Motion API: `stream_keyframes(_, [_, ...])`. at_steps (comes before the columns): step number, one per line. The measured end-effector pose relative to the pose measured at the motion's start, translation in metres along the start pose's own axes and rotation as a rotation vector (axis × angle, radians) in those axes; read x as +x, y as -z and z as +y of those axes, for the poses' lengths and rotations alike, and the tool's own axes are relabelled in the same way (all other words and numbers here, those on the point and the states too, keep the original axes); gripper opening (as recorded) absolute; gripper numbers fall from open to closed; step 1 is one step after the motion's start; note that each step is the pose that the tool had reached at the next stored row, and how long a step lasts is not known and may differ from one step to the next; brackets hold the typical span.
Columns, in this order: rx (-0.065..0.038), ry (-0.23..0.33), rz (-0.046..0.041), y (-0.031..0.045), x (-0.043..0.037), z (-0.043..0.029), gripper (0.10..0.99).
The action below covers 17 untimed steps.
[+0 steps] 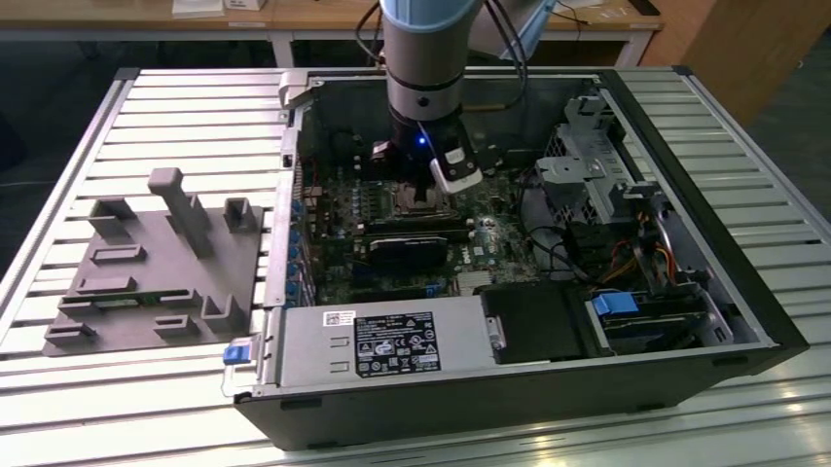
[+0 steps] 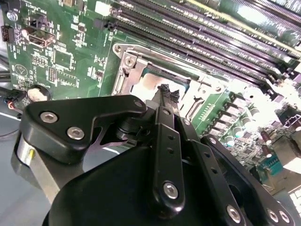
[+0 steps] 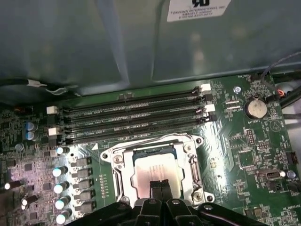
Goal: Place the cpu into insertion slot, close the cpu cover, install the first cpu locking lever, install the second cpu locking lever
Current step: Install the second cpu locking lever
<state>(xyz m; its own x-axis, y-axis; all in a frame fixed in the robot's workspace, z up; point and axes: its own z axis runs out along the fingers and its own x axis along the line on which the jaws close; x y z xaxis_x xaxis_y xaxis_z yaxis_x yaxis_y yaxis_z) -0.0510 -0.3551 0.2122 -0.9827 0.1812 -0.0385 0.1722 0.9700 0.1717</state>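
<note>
The cpu (image 3: 157,168), a pale silver square, lies flat in the insertion slot (image 3: 123,184) on the green board. The cpu cover (image 3: 114,162), a silver-grey frame, lies down around it with the chip showing through its window. My gripper (image 3: 161,186) is shut, its two black fingertips pressed together with nothing between them, right over the chip's edge. Whether they touch it I cannot tell. In the second wrist view the gripper (image 2: 165,90) points at the cpu (image 2: 151,83) inside the cover (image 2: 126,70). In the exterior view the gripper (image 1: 418,197) hangs inside the open computer case.
Long black memory slots (image 3: 131,117) run beside the socket, with a row of capacitors (image 3: 61,188) and a coin battery (image 3: 256,108) nearby. A black heatsink block (image 1: 409,243), the power supply (image 1: 389,341) and a drive cage (image 1: 585,175) crowd the case. A grey fixture tray (image 1: 143,263) sits on the exterior view's left.
</note>
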Motion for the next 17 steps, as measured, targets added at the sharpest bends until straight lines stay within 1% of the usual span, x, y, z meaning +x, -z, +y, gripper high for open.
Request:
stream_keyframes(3, [0.0, 0.0, -0.0001, 0.0043, -0.0001, 0.0013, 0.102])
stream_keyframes(10, [0.0, 0.0, -0.0007, 0.0209, -0.0007, 0.0044, 0.102])
stream_keyframes(16, [0.002, 0.0, -0.0011, 0.0215, -0.0007, 0.0046, 0.102])
stream_keyframes(17, [0.011, 0.001, -0.0025, 0.0215, -0.0006, 0.0047, 0.102])
